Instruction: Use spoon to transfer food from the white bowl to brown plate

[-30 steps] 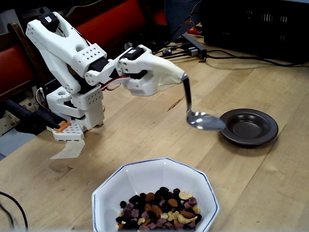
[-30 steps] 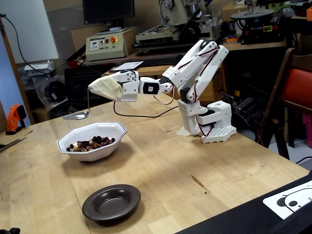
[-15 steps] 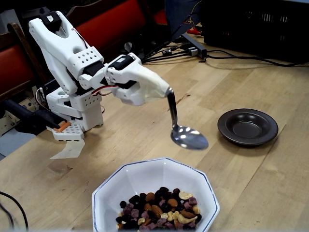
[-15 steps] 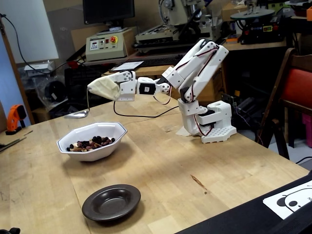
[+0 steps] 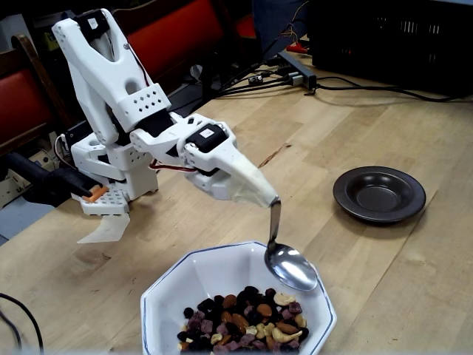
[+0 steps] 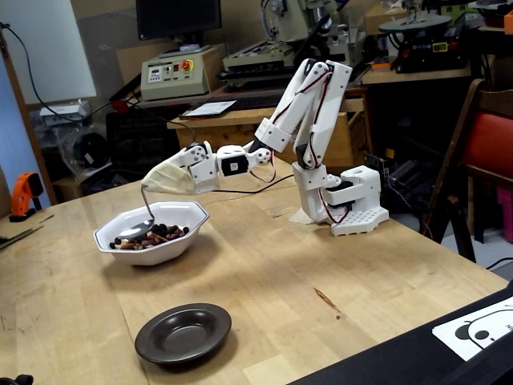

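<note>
Workshop setting here, machines and a monitor at the back, everything sitting on a pale wooden surface [image 6: 337,273]. We've got the white arm reaching down with its claw [image 5: 272,200] wrapped in some pale covering, so we can't actually see the jaws, but the spoon [image 5: 288,262] hangs from its tip by the top of the handle, so we'd say it's clamped on that. The spoon's oval end sits inside the white bowl [image 5: 185,285], just above the food [image 5: 240,318], empty as far as we can tell. In a fixed view the spoon [image 6: 143,218] dips into the bowl [image 6: 188,233] on the left side. The brown plate [image 5: 379,194] is empty and well apart from the bowl, nearer the camera in a fixed view [image 6: 183,332].

Handling-wise, we reckon the spoon is stiff, light and slick, so holding it high on the thin handle means it could twist when it digs in. The nuts and raisins are loose and will roll off a shallow spoon if it tilts
</note>
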You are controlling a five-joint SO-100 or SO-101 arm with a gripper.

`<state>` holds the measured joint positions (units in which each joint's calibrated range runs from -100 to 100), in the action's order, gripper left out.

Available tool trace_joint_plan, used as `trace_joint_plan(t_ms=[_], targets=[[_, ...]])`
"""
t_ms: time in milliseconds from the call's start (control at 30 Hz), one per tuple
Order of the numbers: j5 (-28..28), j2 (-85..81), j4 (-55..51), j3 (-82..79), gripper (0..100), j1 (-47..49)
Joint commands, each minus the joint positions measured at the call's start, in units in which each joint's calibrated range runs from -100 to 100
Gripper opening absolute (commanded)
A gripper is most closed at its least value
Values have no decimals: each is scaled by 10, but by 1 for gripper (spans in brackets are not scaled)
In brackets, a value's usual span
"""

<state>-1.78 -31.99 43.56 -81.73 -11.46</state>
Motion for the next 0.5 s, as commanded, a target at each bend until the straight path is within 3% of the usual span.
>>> trace_joint_plan(t_ms=[0, 467], targets=[[3, -4, 13, 42, 2, -35], [3, -11, 13, 40, 2, -132]])
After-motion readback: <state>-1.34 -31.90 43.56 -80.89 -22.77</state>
